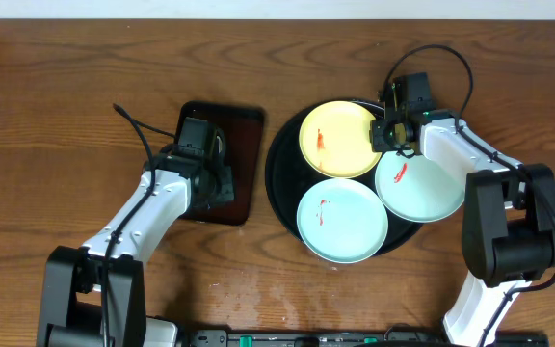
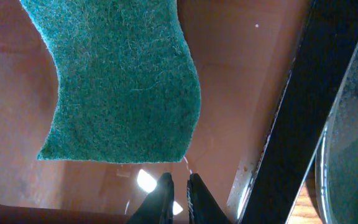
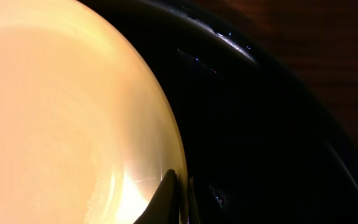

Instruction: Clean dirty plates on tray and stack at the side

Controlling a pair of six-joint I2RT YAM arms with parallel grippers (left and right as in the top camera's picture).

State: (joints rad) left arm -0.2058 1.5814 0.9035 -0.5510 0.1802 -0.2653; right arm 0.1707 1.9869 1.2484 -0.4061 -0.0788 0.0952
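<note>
Right gripper (image 3: pixel 180 186): closed on yellow plate (image 3: pixel 61 112) rim; lift level.
Left gripper (image 2: pixel 179 182): closed, empty; open wide for sponge (image 2: pixel 123 81).

The left arm (image 1: pixel 147 212) reaches up from the lower left of the top view, and the left gripper (image 2: pixel 178 186) has its fingers almost touching. The right arm (image 1: pixel 480 183) reaches up from the lower right, and the right gripper (image 3: pixel 180 186) pinches the rim of the yellow plate (image 3: pixel 55 112).
</note>
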